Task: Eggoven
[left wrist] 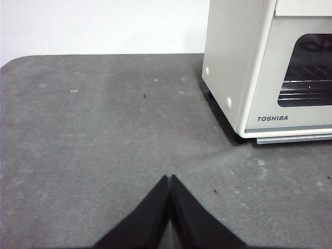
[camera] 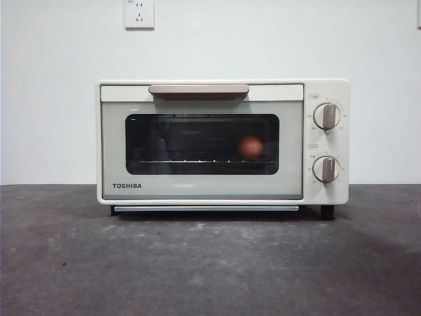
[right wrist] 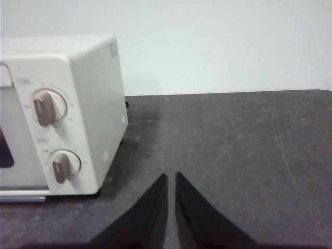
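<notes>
While both arms waited away from the work, the scene stood as listed below.

Oven: a cream TOSHIBA oven (camera: 222,141) stood square on the dark desk (camera: 197,263), its door shut and its brand name at the lower left of the door.
Egg: a reddish-brown egg (camera: 250,146) lay inside the oven, seen through the dark window (camera: 202,144), on the wire rack (camera: 197,160) and toward the knob side of the chamber.
Handle: a beige bar handle (camera: 198,89) ran along the top of the door.
Knobs: two beige knobs, upper (camera: 327,116) and lower (camera: 326,168), sat one above the other on the panel beside the window, both pointers roughly upright.
Left gripper: the left gripper (left wrist: 169,179) hung over bare desk, apart from the oven's plain side wall; its jaws were pressed together at the tips and held nothing.
Right gripper: the right gripper (right wrist: 171,176) hung over bare desk near the oven's knob-side corner, apart from it; its jaws were nearly together, with a thin slit between them, and held nothing.
Front view: neither gripper appeared in it.
Wall: a white wall rose behind the desk, with a socket (camera: 139,13) above the oven.
Feet: a dark foot (camera: 327,212) showed under the knob end of the oven.
</notes>
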